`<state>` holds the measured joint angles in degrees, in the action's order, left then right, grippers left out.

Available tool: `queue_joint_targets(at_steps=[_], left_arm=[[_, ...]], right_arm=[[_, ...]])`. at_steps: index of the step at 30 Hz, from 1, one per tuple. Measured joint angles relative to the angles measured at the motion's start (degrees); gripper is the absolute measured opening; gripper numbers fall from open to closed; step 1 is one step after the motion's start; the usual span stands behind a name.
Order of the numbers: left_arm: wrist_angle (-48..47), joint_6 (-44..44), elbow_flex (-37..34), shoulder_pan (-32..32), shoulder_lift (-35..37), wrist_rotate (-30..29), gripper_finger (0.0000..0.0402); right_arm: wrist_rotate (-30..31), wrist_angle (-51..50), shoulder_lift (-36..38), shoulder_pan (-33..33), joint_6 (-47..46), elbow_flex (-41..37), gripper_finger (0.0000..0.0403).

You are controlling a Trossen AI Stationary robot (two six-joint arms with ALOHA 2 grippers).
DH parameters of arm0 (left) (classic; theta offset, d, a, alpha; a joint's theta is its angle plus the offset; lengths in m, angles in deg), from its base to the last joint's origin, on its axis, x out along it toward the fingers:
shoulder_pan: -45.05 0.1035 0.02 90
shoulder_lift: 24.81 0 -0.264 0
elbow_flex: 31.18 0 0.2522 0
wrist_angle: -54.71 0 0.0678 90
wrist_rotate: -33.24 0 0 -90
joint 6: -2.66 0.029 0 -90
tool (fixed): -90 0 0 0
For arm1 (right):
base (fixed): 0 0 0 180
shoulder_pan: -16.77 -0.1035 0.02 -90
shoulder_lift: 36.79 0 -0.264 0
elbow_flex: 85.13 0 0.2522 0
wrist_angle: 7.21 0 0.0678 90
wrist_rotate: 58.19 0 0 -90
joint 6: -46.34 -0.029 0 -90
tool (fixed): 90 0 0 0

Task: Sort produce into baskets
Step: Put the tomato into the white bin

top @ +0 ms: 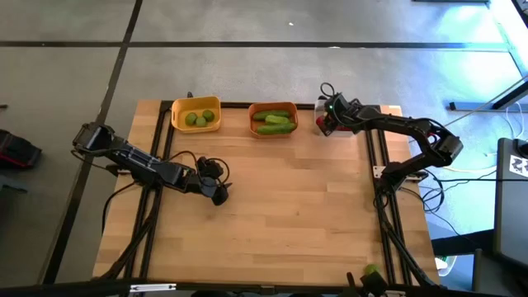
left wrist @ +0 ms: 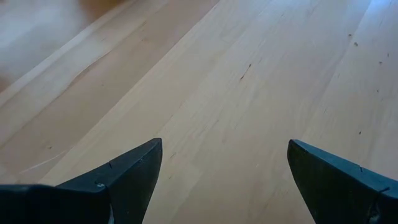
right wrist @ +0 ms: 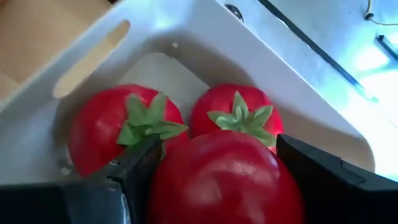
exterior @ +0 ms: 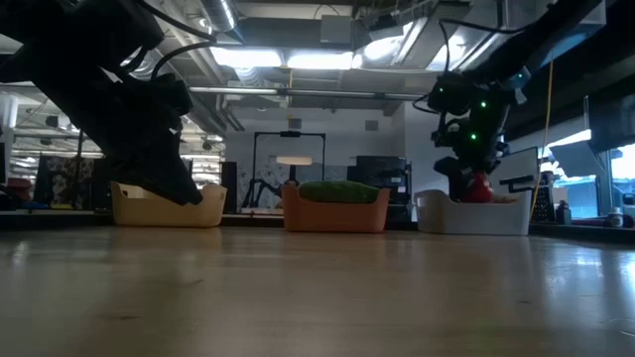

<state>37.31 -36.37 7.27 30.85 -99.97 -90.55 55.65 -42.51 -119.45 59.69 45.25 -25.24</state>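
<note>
The right gripper (right wrist: 214,180) hangs over the white basket (top: 323,118) at the table's one o'clock corner, fingers spread around a tomato (right wrist: 227,177) and gripping it between them, so it can drop beside the two tomatoes (right wrist: 124,127) already inside. The orange basket (top: 273,129) at twelve holds cucumbers (top: 274,121); the yellow basket (top: 195,124) at eleven holds limes (top: 199,119). The left gripper (left wrist: 224,180) waits near nine o'clock, fingers wide apart and empty above bare wood, clear of the baskets.
</note>
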Motion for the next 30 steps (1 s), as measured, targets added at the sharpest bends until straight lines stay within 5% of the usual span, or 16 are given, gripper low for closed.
queue_joint_targets(at_steps=[25,30], left_arm=[[0.05,-0.05,0.0,0.0,0.0,0.01,0.034],[0.05,-0.06,0.0,0.0,0.0,0.01,0.034]], right_arm=[[-2.67,4.35,-0.09,-0.13,-1.95,-0.94,0.0285],[-3.92,4.49,-0.09,0.75,-4.25,-0.94,0.0311]])
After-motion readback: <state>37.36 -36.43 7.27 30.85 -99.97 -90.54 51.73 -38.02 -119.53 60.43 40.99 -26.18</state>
